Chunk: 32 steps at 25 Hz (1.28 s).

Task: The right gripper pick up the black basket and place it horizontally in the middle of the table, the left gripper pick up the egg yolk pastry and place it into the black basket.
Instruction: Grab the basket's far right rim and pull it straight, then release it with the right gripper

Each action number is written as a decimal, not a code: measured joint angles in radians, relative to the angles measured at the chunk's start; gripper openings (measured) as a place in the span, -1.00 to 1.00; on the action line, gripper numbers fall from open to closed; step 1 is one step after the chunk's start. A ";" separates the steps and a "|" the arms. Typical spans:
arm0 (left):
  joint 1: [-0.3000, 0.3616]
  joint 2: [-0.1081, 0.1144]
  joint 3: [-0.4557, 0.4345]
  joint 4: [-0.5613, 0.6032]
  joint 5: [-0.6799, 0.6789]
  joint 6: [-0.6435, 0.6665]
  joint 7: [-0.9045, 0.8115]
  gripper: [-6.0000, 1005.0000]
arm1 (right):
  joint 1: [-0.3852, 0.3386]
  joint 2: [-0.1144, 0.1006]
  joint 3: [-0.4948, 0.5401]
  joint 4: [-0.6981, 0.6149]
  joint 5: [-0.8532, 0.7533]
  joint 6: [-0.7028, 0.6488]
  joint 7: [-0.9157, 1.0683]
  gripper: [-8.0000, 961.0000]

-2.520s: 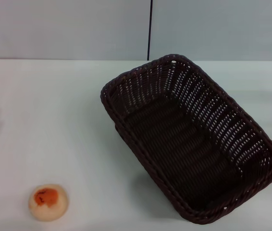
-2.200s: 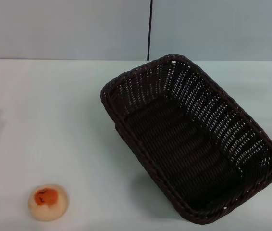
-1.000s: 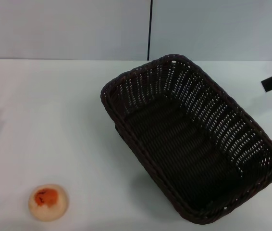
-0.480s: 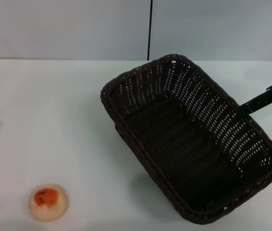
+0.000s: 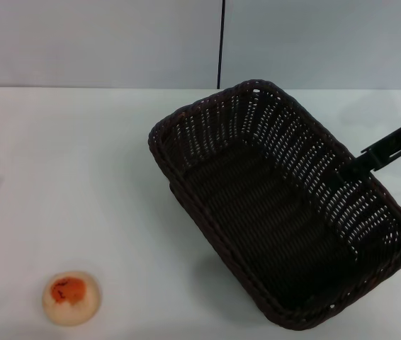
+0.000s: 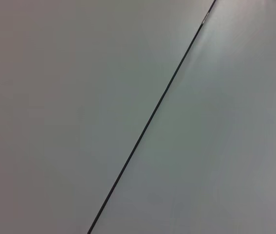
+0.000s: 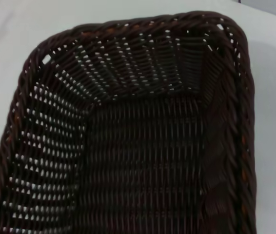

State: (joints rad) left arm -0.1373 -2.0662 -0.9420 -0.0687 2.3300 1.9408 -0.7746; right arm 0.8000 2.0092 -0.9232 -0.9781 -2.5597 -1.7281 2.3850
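The dark woven basket (image 5: 278, 205), rectangular with rounded corners and a braided rim, sits right of centre on the table (image 5: 80, 156), its long axis diagonal from far-left to near-right, while the right gripper (image 5: 360, 164) reaches over its right rim, finger spread unclear.

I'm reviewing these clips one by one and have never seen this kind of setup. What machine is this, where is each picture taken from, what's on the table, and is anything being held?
This is a two-armed robot with a gripper on each arm. One picture looks down from its head; the other two come from cameras on its wrists. On the white table sit a dark woven basket, lying at an angle, and a small round pastry with an orange top, near the front on the robot's left. The right gripper reaches in over the basket's right rim; its wrist camera looks into the empty basket. Whether it grips yet can't be seen. The left wrist camera shows only a plain wall, so that arm is out of sight.
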 joint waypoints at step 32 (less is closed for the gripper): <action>-0.005 0.000 -0.012 -0.008 -0.001 -0.043 -0.016 0.61 | -0.037 0.003 -0.022 -0.038 0.029 0.015 -0.059 -0.58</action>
State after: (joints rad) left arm -0.1428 -2.0659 -0.9541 -0.0767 2.3286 1.8973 -0.7903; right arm 0.7635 2.0119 -0.9456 -1.0165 -2.5304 -1.7132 2.3260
